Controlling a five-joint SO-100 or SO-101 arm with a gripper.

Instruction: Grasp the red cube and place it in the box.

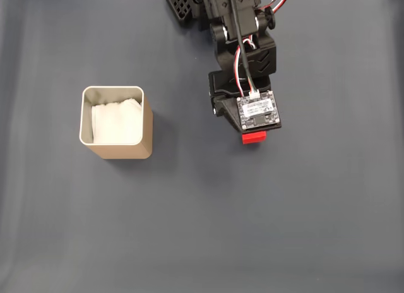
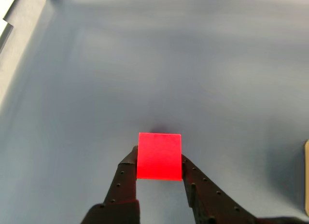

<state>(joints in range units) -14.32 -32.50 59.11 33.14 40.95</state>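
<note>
in the fixed view, at the left: tan-gold square metal box [image 1: 117,124] with rounded corners and a silvery rim, standing upright on the dark grey-blue table cover [image 1: 202,230], mouth open to the camera, crumpled white paper lining [image 1: 116,121] filling the inside. nothing red among the paper.

further right, well apart from the box, with bare cover between: black printed arm [image 1: 237,47] reaching down from the top edge, red, white and black wires [image 1: 243,62] running along it to a small circuit board [image 1: 257,110] on the wrist. just below the board, peeking out from under it: small bright red cube [image 1: 255,137], only a narrow strip showing.

in the wrist view, at the far left edge: pale strip of bare surface [image 2: 14,45] beyond the cover. lower middle: black two-finger gripper [image 2: 159,162] coming up from the bottom edge, closed narrow on the red cube [image 2: 159,155], one finger [image 2: 123,178] pressed against its left face and the other against its right. whether lifted or resting on the cover: cannot tell. at the far right edge: thin tan sliver [image 2: 306,175], too little to identify with certainty.
</note>
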